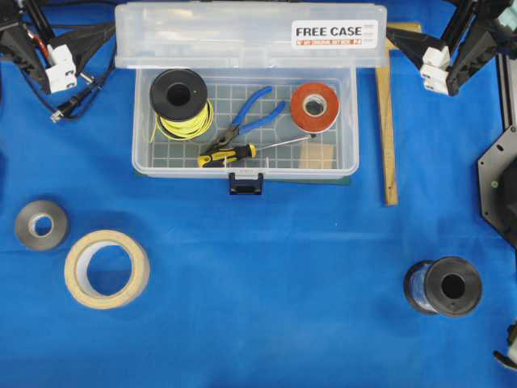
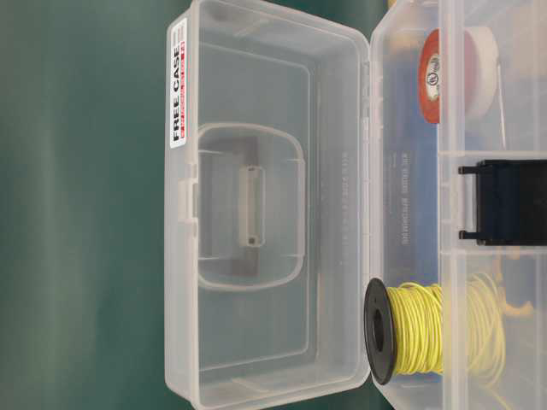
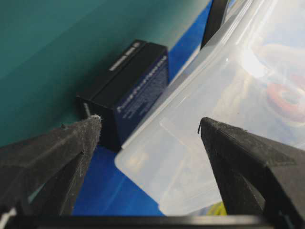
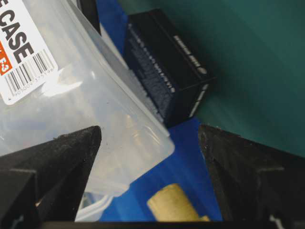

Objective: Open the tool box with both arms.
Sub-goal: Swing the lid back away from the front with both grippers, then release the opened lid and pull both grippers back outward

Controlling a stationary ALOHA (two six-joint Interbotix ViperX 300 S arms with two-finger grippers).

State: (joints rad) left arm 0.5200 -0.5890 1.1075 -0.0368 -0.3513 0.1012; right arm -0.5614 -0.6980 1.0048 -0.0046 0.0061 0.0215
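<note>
The clear tool box (image 1: 245,168) stands open on the blue cloth, its lid (image 1: 242,36) with the "FREE CASE" sticker raised at the back and its black latch (image 1: 245,183) hanging at the front. Inside lie a yellow wire spool (image 1: 179,97), blue pliers (image 1: 254,113), a screwdriver (image 1: 228,155) and a red tape roll (image 1: 314,107). My left gripper (image 3: 150,126) is open beside the lid's left corner (image 3: 190,143). At the lid's right corner (image 4: 95,119), my right gripper (image 4: 150,131) is also open. Neither holds anything.
A grey tape roll (image 1: 41,225) and a masking tape roll (image 1: 107,268) lie front left, a black spool (image 1: 444,285) front right. A wooden mallet (image 1: 388,129) runs along the box's right side. A black block (image 3: 128,86) sits behind the lid.
</note>
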